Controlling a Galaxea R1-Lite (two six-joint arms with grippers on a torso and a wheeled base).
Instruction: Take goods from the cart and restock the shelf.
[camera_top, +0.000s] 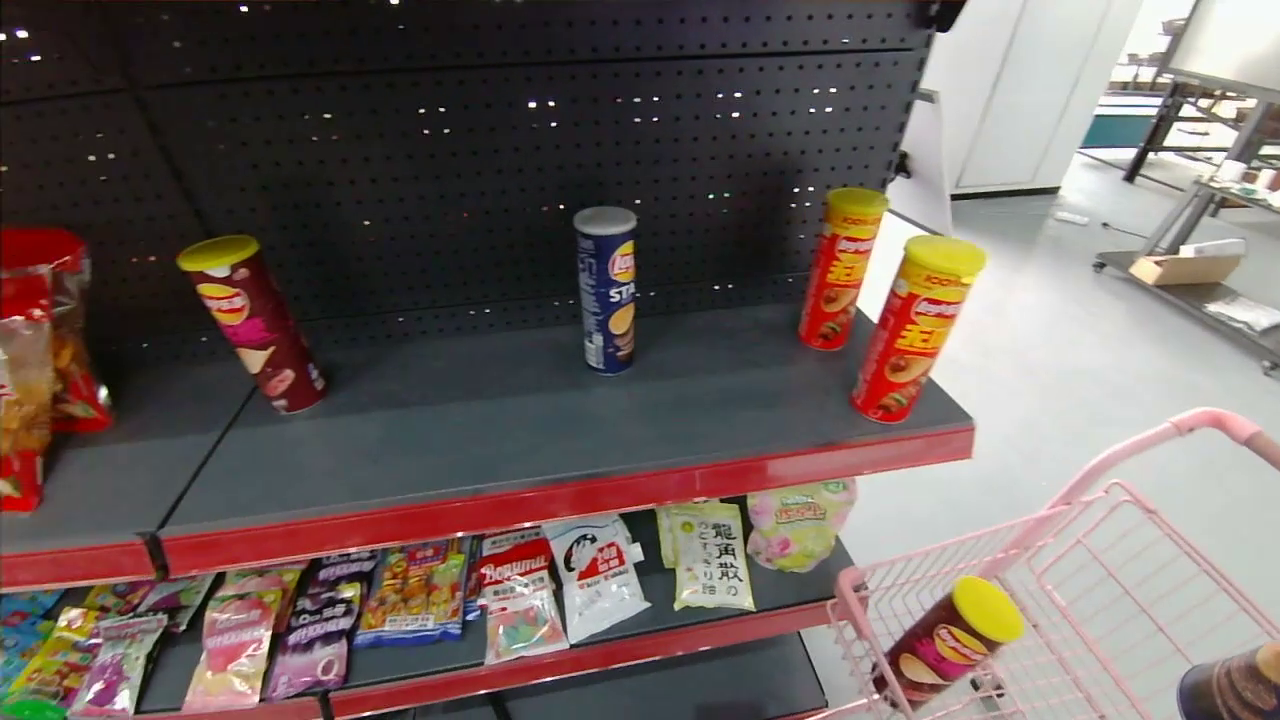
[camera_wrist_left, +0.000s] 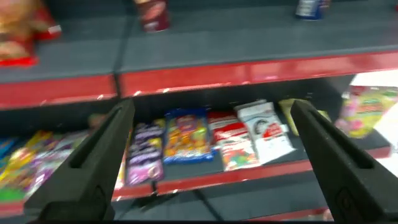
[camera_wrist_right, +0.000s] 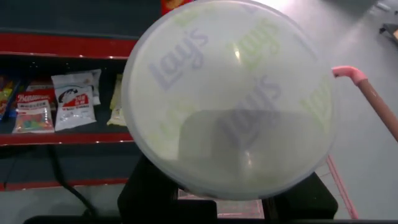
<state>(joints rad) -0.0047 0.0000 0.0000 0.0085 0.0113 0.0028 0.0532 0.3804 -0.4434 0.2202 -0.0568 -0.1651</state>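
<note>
My right gripper (camera_wrist_right: 227, 208) is shut on a chip can whose clear lid (camera_wrist_right: 230, 93) faces the wrist camera; the same dark can (camera_top: 1230, 685) shows at the head view's lower right, over the pink cart (camera_top: 1100, 560). A maroon can with a yellow lid (camera_top: 950, 640) lies in the cart. On the upper shelf (camera_top: 560, 430) stand a maroon can (camera_top: 255, 325), a blue can (camera_top: 606, 290) and two red cans (camera_top: 840, 270) (camera_top: 915, 330). My left gripper (camera_wrist_left: 214, 155) is open, facing the lower shelf with nothing between its fingers (camera_wrist_left: 93, 162).
Snack bags (camera_top: 420, 600) lie in a row on the lower shelf. Red chip bags (camera_top: 40, 350) stand at the upper shelf's left end. The cart's pink handle (camera_wrist_right: 367, 93) runs to the right of the shelf. Open floor lies beyond the cart.
</note>
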